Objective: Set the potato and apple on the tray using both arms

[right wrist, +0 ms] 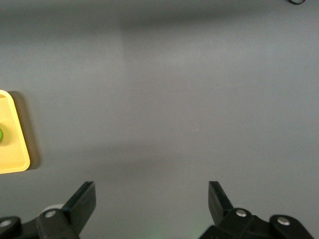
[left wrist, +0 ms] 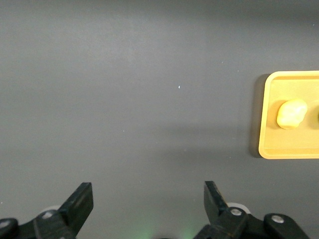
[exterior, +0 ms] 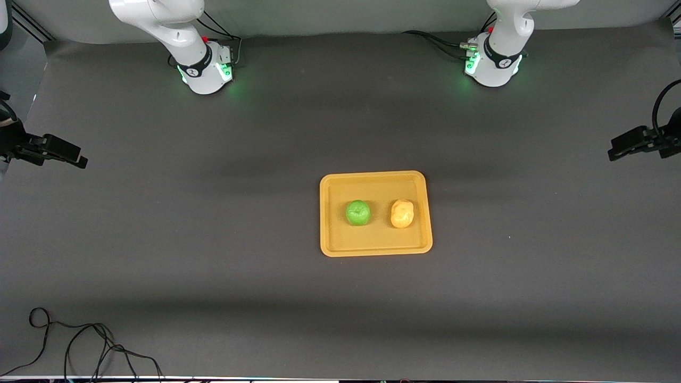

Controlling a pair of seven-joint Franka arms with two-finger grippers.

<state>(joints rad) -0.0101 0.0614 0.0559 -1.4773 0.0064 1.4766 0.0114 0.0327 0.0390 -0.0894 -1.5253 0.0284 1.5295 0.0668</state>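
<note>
The yellow-orange tray lies at the middle of the table. On it rest the green apple, toward the right arm's end, and the tan potato beside it, toward the left arm's end. Both arms are drawn back; their bases, lower links and grippers show in the front view. My left gripper hangs open over bare mat, apart from the tray and the potato. My right gripper is open too, over bare mat, with the tray's corner and a sliver of apple off to one side.
A dark grey mat covers the table. My black grippers hang at the right arm's end and at the left arm's end of the table. A loose black cable lies near the front edge, toward the right arm's end.
</note>
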